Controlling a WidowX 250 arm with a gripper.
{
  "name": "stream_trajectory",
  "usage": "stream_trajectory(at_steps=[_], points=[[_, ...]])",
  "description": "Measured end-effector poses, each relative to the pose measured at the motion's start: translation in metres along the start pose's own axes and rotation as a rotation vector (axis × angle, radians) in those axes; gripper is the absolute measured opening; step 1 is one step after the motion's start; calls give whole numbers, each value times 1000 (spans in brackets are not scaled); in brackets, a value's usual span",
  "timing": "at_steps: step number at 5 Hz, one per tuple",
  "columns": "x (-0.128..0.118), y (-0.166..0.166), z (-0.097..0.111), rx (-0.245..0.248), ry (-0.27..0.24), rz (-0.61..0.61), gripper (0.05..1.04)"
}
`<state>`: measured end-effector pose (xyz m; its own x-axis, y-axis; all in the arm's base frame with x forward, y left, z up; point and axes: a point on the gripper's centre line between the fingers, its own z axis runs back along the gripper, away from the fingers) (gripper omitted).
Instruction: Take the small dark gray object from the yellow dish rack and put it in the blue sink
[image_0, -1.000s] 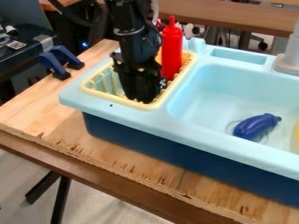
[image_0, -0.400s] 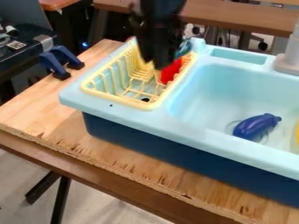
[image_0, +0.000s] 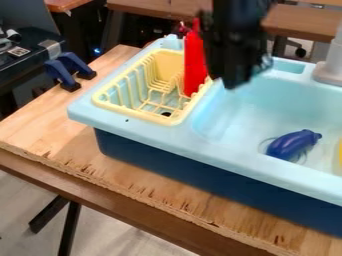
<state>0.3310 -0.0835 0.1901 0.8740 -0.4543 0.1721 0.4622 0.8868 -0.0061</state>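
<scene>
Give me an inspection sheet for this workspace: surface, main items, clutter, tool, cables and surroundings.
Surface: wooden board under a light blue toy sink with a dark blue base.
Main items: red bottle upright in the yellow dish rack.
Clutter: purple toy eggplant lying in the basin; yellow item, partly cut off at the picture's right edge, too little visible to identify.
Tool: blurred black tool, hanging just right of the bottle in the picture; contact cannot be told.
Cables: nothing seen that is clearly a cable.
Surroundings: two blue clamps at the board's far left edge; grey faucet behind the basin.
</scene>
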Motion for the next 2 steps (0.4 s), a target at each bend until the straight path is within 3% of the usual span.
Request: stream_trajectory(at_steps=[2], points=[[14,-5,-46,-44,76,-8,474]])
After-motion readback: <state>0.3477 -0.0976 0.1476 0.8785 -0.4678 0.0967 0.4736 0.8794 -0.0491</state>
